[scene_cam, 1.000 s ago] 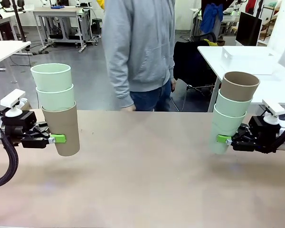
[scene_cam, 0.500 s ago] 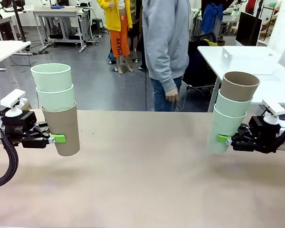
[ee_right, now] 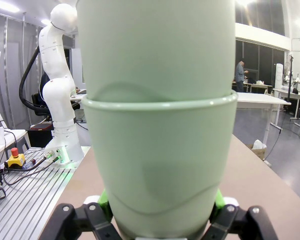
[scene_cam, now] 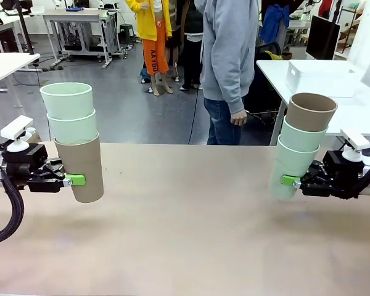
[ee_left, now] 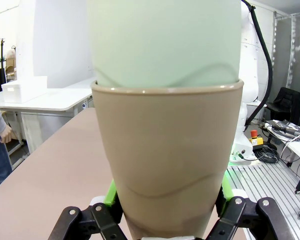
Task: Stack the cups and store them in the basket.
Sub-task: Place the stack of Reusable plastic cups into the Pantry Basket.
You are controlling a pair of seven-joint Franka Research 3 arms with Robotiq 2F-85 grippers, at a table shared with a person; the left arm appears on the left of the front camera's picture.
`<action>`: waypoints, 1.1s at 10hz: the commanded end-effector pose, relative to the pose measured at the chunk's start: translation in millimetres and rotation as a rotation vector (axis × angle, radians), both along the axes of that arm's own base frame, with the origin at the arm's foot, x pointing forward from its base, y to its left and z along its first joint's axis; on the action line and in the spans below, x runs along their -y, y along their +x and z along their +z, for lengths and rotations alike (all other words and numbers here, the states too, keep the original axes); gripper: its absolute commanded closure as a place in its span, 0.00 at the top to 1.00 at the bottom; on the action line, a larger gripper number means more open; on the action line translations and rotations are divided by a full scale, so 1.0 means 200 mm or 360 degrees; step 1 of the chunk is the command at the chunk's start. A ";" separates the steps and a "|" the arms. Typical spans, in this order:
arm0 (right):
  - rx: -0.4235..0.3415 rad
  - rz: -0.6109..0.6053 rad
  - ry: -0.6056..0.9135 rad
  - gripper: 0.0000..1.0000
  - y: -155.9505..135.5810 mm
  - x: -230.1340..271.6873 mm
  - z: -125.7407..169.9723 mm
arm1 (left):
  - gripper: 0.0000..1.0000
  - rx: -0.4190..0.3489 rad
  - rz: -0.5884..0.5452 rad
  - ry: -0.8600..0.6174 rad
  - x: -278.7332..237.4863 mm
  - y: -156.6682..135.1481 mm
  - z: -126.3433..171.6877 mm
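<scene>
Tan cup (ee_left: pixel 167 170) hides most of L tool (scene_cam: pixel 77 180) pads (ee_left: pixel 110 196); stack (ee_left: pixel 165 40) top cropped.

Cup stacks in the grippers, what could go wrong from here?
The right stack leans, and the right gripper clamps just its bottom mint cup: a quick swing might shake the nested cups loose. The left gripper pinches the left stack low on its brown cup, so it might tip.

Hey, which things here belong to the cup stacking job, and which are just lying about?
Job:
left stack of three cups, in the left arm's fingers
right stack of three cups, in the right arm's fingers
white bin on the side table, likely the basket

Lying about:
monitor
blue jacket
far workbench
</scene>
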State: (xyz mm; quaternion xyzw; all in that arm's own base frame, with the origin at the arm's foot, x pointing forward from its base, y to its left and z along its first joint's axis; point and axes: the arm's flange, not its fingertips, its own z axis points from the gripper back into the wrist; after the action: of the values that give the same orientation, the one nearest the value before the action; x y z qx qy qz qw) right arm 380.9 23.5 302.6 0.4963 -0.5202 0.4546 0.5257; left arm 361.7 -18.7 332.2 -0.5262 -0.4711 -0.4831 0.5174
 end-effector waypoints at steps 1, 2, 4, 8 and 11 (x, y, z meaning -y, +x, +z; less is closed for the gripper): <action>0.0024 -0.0005 0.0002 0.84 0.00 0.00 0.02 | 0.85 -0.0003 0.0006 -0.0023 0.00 0.00 0.03; 0.0024 -0.0005 0.0002 0.84 0.00 0.00 0.02 | 0.85 -0.0003 0.0006 -0.0023 0.00 0.00 0.03; 0.0024 -0.0005 0.0002 0.84 0.00 0.00 0.02 | 0.85 -0.0003 0.0006 -0.0023 0.00 0.00 0.03; 0.0024 -0.0005 0.0002 0.84 0.00 0.00 0.02 | 0.85 -0.0003 0.0006 -0.0023 0.00 0.00 0.03; 0.0024 -0.0005 0.0002 0.84 0.00 0.00 0.02 | 0.85 -0.0003 0.0006 -0.0023 0.00 0.00 0.03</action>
State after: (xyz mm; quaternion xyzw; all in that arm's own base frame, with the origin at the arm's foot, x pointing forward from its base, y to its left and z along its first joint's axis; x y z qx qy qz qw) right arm 380.9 23.5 302.6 0.4963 -0.5202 0.4546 0.5257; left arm 361.7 -18.7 332.2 -0.5262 -0.4711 -0.4831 0.5174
